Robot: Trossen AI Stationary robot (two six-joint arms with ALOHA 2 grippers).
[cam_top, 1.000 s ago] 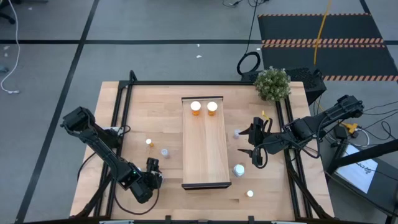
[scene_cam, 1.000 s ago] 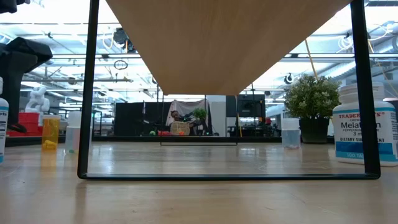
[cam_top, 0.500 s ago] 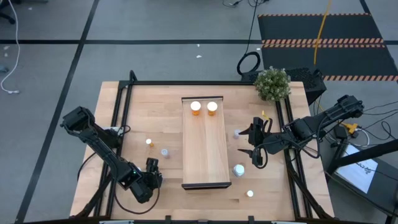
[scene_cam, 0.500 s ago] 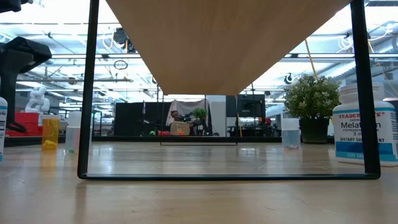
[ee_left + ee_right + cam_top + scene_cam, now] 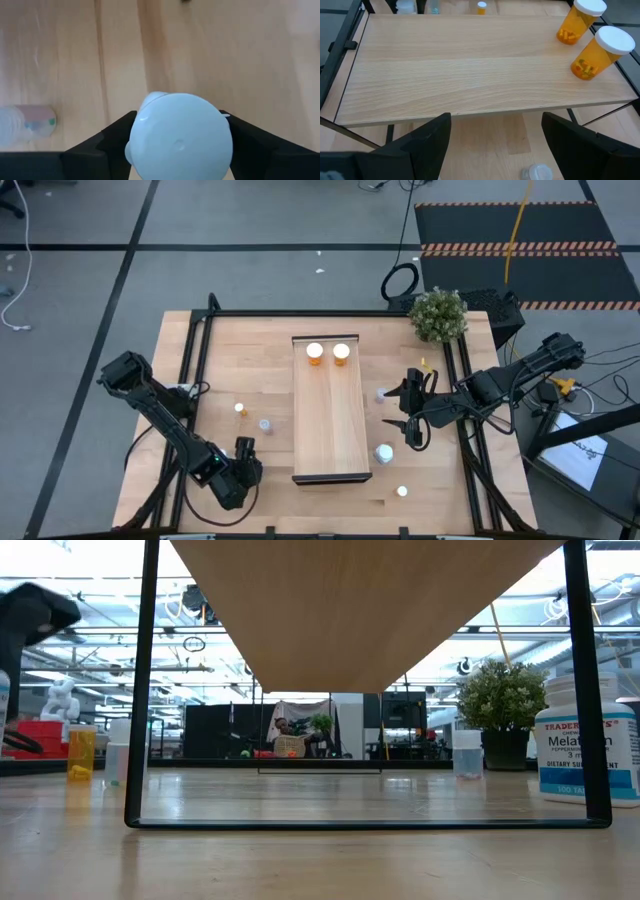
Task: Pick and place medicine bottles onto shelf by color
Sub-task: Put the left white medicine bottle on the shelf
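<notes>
Shelf (image 5: 331,425) holding two orange bottles (image 5: 315,353) (image 5: 341,353) at its far end. Left gripper (image 5: 180,150) pinching a white bottle (image 5: 179,136); right gripper (image 5: 495,145) spread, empty.

Robotics lab/workshop: hazard-striped floor mat (image 5: 520,248), taped concrete floor, loose cables (image 5: 518,220), open hall w/ ceiling lights.

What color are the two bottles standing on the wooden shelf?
The two bottles on the shelf are orange with white caps, clearest in the right wrist view.
</notes>
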